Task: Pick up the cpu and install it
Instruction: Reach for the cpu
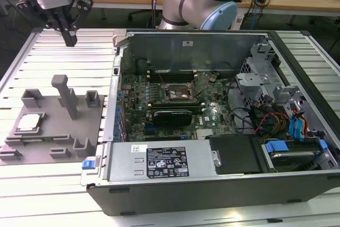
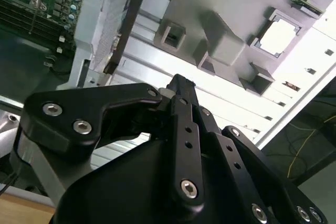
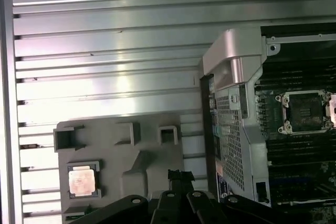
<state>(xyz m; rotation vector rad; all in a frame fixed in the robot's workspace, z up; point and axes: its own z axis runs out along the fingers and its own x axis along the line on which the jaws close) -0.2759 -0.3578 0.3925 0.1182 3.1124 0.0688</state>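
1 cpu (image 1: 29,123) seated in 1 grey fixture (image 1: 56,129), 1 motherboard socket (image 1: 178,95), jaws closed together, holding nothing

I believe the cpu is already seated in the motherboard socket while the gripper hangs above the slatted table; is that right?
Not quite: the exterior view shows the cpu lying in the grey fixture, and the motherboard socket empty. The gripper does hang above the slatted table.
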